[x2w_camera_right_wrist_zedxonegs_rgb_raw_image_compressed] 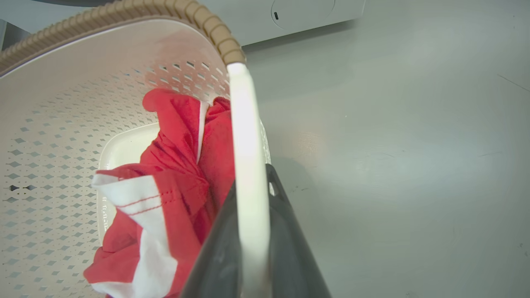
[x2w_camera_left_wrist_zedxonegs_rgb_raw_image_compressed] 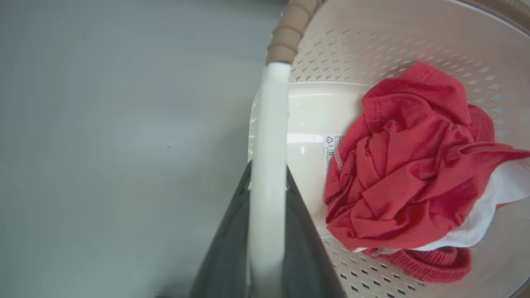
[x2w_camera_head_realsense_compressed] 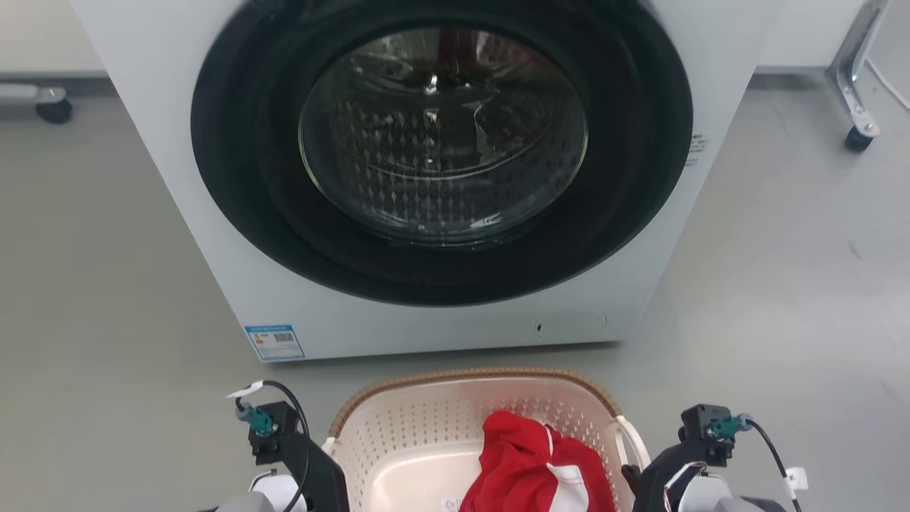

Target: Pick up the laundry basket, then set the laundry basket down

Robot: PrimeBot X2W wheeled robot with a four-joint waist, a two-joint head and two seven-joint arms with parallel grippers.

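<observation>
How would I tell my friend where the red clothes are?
Find the big white washing machine with the round glass door. Just in front of it is a cream laundry basket with a brown woven rim. Inside lies the crumpled red garment with white patches, the only soft, bright thing there.

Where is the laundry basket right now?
In the head view the laundry basket is at bottom centre, just before the washing machine, gripped on either side by the left gripper and right gripper.

Both arms hang low and forward. The left gripper [x2w_camera_left_wrist_zedxonegs_rgb_raw_image_compressed: 268, 176] grips the left handle [x2w_camera_left_wrist_zedxonegs_rgb_raw_image_compressed: 269, 120] of the laundry basket [x2w_camera_head_realsense_compressed: 426, 427]; the right gripper [x2w_camera_right_wrist_zedxonegs_rgb_raw_image_compressed: 253, 182] grips the right handle [x2w_camera_right_wrist_zedxonegs_rgb_raw_image_compressed: 245, 124].
</observation>
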